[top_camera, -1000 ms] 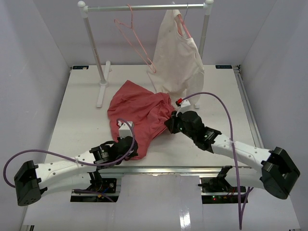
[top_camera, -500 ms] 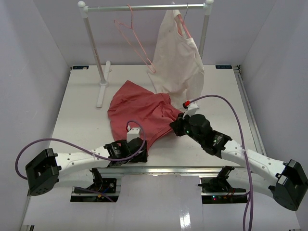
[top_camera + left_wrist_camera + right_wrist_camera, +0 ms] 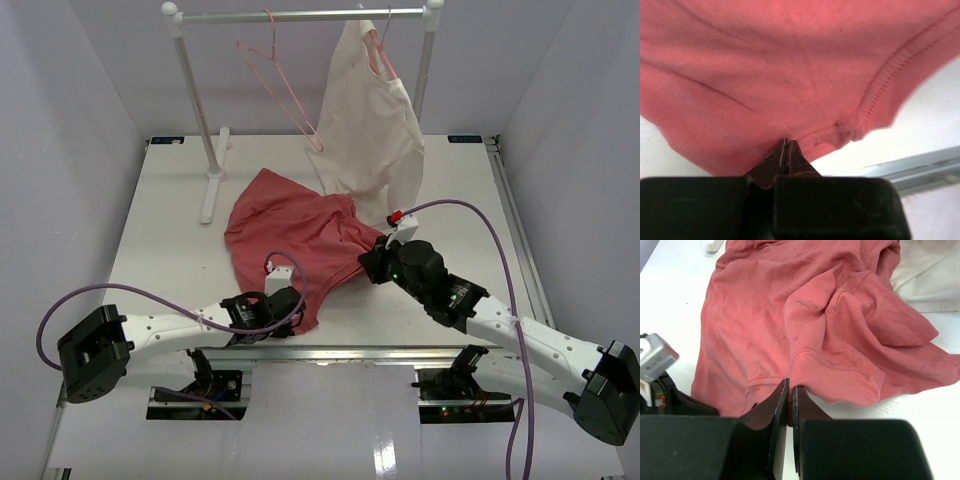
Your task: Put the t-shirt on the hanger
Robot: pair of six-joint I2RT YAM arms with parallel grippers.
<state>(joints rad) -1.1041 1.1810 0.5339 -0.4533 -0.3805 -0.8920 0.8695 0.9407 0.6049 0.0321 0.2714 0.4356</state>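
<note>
The left hand is pinched shut, its two fingers pressed together with the near hem of the t-shirt caught at their tips. The right hand is closed to a thin slit, nipping a stitched fold at the t-shirt's near right edge. The t-shirt lies crumpled on the counter, both arms reaching to it from the near side.

Only the overhead view shows the hanger. It is bare and hooked on a rail behind the t-shirt. A cream garment hangs beside it, and its lower edge meets the t-shirt's far right corner. The wrist views show the hem stitching up close.
</note>
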